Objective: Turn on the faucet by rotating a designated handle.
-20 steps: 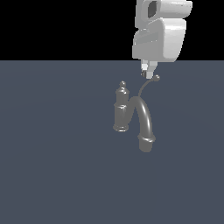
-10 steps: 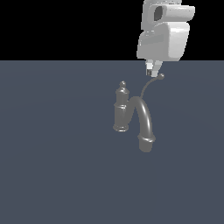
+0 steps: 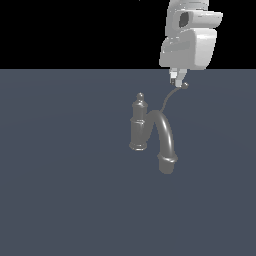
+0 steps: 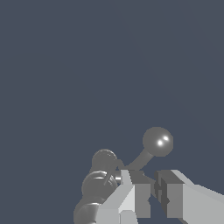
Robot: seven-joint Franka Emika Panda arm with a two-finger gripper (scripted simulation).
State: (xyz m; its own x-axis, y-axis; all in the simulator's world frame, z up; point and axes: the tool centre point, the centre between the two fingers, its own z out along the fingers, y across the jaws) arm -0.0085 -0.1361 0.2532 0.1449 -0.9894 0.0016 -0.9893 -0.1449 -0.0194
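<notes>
The grey faucet (image 3: 139, 125) stands upright, with a knob finial on its ridged column and a thick arched spout (image 3: 165, 140) curving toward the exterior view's right. The thin curved handle (image 3: 168, 98) rises from the column to a ball tip (image 3: 184, 85). My gripper (image 3: 176, 79) hangs right beside the ball tip, on its exterior-view left side and slightly above it. In the wrist view the fingers (image 4: 131, 194) stand almost together with nothing between them. The ball tip (image 4: 157, 141) sits just beyond them, and the knob finial (image 4: 104, 160) is off to the side.
The faucet stands on a plain dark grey-blue surface (image 3: 60, 190). The white arm body (image 3: 190, 45) hangs above the handle at the back of the scene.
The gripper has moved a little toward the exterior view's right. The handle's ball tip has swung slightly the same way and upward. The faucet body has not moved.
</notes>
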